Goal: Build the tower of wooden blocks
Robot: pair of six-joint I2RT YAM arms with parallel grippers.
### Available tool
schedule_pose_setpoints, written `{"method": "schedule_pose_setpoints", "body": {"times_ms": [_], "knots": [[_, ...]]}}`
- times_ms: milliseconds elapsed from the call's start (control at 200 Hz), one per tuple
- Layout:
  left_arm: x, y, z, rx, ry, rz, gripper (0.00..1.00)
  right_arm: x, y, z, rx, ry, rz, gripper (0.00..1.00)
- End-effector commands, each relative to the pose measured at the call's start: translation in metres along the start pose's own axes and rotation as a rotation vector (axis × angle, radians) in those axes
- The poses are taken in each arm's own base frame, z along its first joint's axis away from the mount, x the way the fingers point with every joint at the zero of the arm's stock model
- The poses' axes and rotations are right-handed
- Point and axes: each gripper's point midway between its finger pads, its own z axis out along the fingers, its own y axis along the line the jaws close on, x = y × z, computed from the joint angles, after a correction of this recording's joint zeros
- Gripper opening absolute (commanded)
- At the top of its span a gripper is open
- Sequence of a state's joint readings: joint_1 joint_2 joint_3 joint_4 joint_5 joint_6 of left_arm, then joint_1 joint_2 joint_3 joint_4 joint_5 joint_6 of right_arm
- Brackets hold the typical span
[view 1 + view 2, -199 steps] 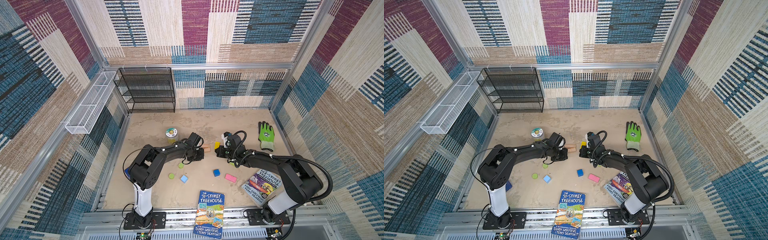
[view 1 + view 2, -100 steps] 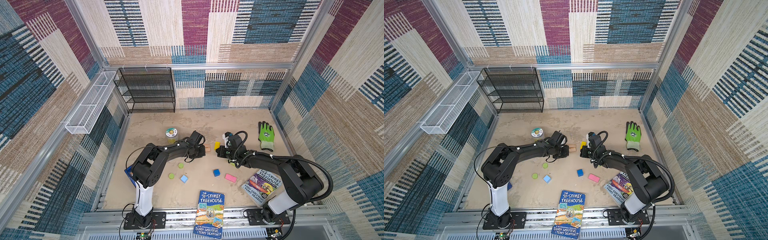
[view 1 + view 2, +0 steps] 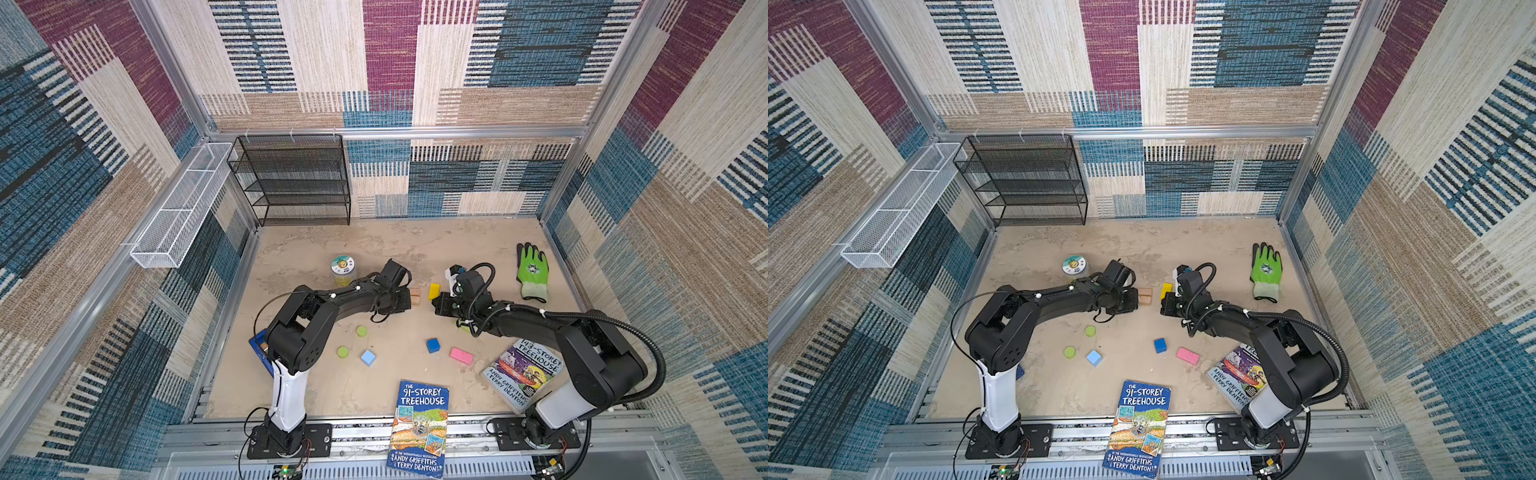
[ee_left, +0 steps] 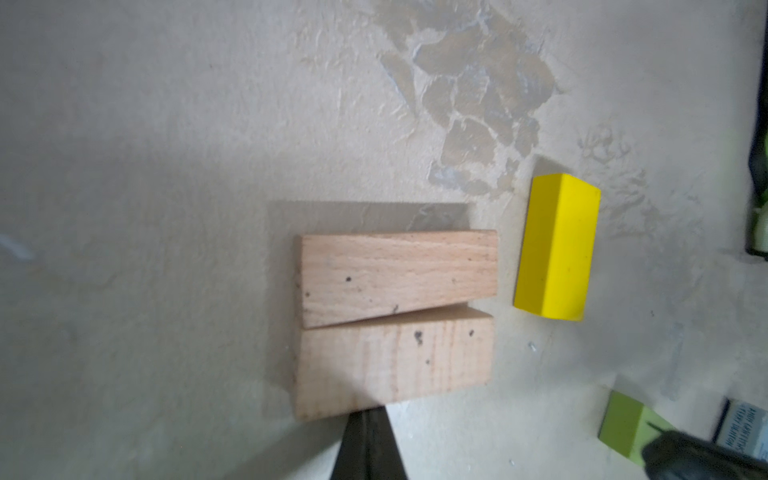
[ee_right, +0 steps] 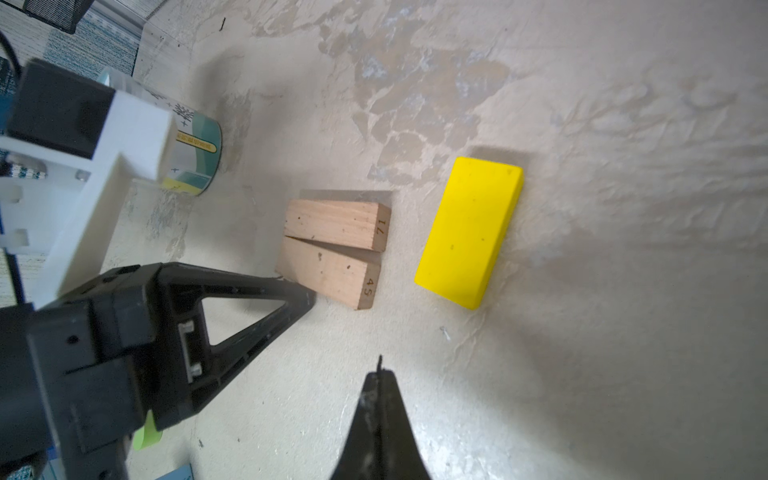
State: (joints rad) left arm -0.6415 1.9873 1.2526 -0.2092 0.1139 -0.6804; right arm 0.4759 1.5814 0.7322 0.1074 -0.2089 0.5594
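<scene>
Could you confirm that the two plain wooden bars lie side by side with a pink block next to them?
Not quite: next to the wooden bars lies a yellow block, not a pink one, as the left wrist view shows; the bars do lie side by side.

The first tan bar (image 4: 399,276) and second tan bar (image 4: 392,361) showed pale wood grain flecked with dark specks. The yellow oblong (image 4: 557,249) was plain bright yellow, and the pink oblong (image 3: 461,356) plain pink. The dark-blue cube (image 3: 433,345), light-blue cube (image 3: 368,357) and lime round pieces (image 3: 362,331) carried no pattern. The counter (image 3: 415,249) was sandy beige, mottled with darker patches. The glove (image 3: 532,270) was lime green, black at the fingers. The left pincer (image 4: 368,419) and right pincer (image 5: 379,378) were black.
</scene>
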Motion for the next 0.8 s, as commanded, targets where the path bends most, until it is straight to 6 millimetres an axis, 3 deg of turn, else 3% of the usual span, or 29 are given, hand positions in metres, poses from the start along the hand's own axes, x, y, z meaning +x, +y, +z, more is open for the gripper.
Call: {"method": "schedule_pose_setpoints", "body": {"times_ms": [0, 401, 796], "knots": [[0.009, 0.019, 0.001, -0.083, 0.030, -0.010, 0.00, -0.006, 0.004, -0.001, -0.014, -0.027, 0.000, 0.00], [0.012, 0.010, 0.002, -0.023, 0.036, -0.049, 0.00, -0.006, 0.004, -0.001, -0.014, -0.026, 0.002, 0.00], [0.013, 0.002, 0.001, 0.019, 0.041, -0.069, 0.16, -0.006, 0.003, -0.001, -0.014, -0.027, 0.004, 0.00]]}}
